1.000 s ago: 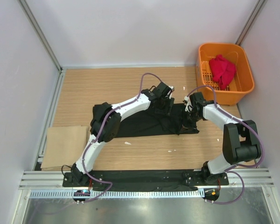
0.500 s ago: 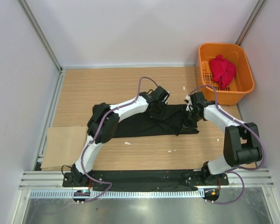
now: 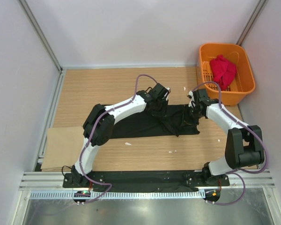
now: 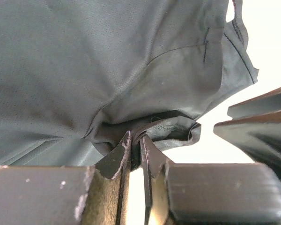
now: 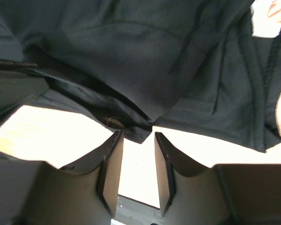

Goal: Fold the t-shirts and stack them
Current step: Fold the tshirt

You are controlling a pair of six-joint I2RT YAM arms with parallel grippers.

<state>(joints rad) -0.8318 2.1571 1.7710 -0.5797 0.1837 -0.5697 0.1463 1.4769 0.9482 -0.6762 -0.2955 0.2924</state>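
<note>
Black t-shirt (image 3: 140, 125) lies spread on the bench (image 3: 93, 89) beside the orange basket (image 3: 229, 97). Our left hand (image 4: 136, 145) has just clamped a bunched fold while our right hand (image 5: 136, 140) has come apart, releasing its edge; we judge a fresh fold begins.

Top view: left gripper (image 3: 159, 106) and right gripper (image 3: 190, 115) fingertips lost dark-on-dark against the black t-shirt (image 3: 140, 126), and they cover its middle. Both wrist views crop the black t-shirt at the frame edges. White specks (image 3: 128, 143) on the table (image 3: 107, 86) too small to identify.
</note>
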